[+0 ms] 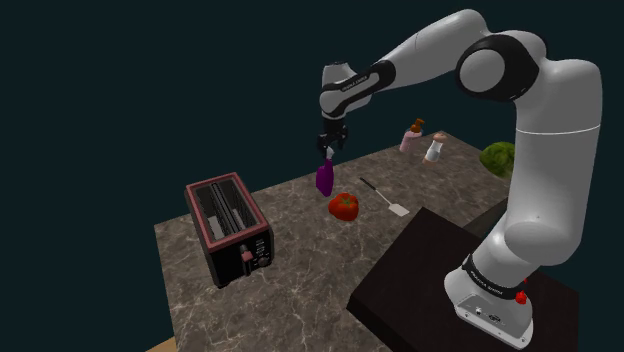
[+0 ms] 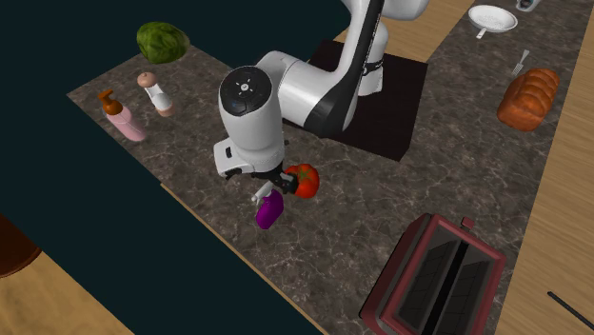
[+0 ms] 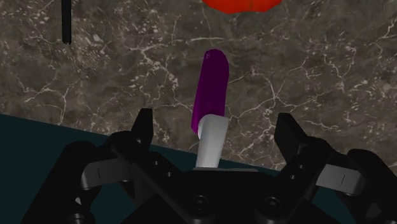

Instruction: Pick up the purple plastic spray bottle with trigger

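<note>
The purple spray bottle (image 1: 324, 179) stands upright on the marble counter (image 1: 300, 290), close to its far edge, with a white trigger head on top. My gripper (image 1: 330, 150) hangs directly above it, pointing down. In the wrist view the fingers (image 3: 144, 122) stand wide apart on either side of the bottle (image 3: 212, 86). They do not touch it, and the white head (image 3: 211, 140) reaches up toward the palm. The second exterior view shows the bottle (image 2: 268, 210) just under the gripper (image 2: 267, 187).
A red tomato (image 1: 344, 206) sits right beside the bottle, with a white spatula (image 1: 385, 198) past it. A dark red toaster (image 1: 230, 228) stands toward the shoulder view's left. A pink pump bottle (image 1: 412, 135), a shaker (image 1: 434, 148) and a green cabbage (image 1: 498, 157) line the far edge.
</note>
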